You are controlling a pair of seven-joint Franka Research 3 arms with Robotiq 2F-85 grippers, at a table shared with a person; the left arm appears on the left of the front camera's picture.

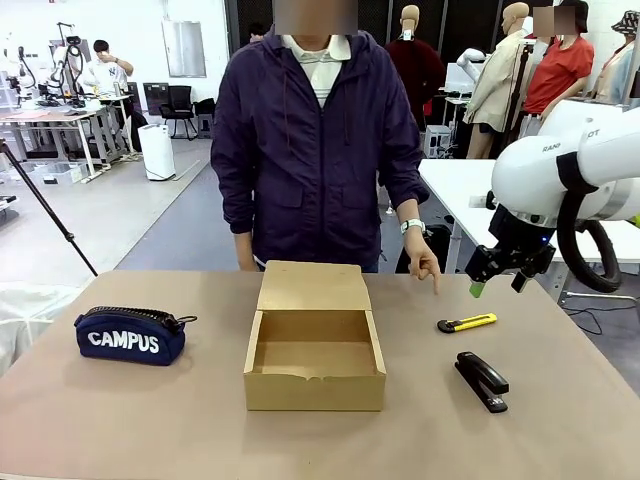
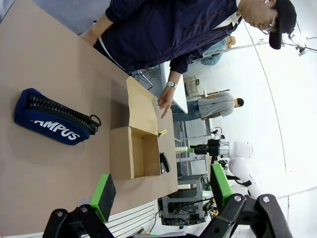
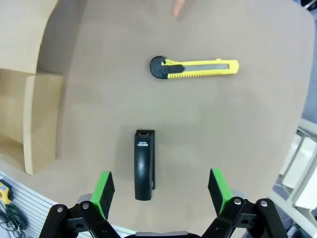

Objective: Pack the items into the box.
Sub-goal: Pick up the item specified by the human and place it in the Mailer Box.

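— Where are the things it has to pack?
— Both lie right of centre in the front view, on the table. The utility knife is nearer the person. The stapler is below it toward the lower right, and the two are apart. The box sits mid-frame with its lid flap thrown back, and I can see nothing inside.
— And the grippers?
— The right gripper hangs over the two items at the right of the frame, jaws spread wide, holding nothing. The left gripper is parted and empty too, looking across the table at the pouch.
— The person's hand?
— One finger points down, just above the knife in the frame.
— How would you take them?
— I'd guess the knife is light and stiff, but it's slim and lies flat, so there's little to bite. Pinch across its narrow width, mid-body. The stapler looks denser and smooth. I'd clamp its long sides near the middle, not top to bottom, or the hinge may give.
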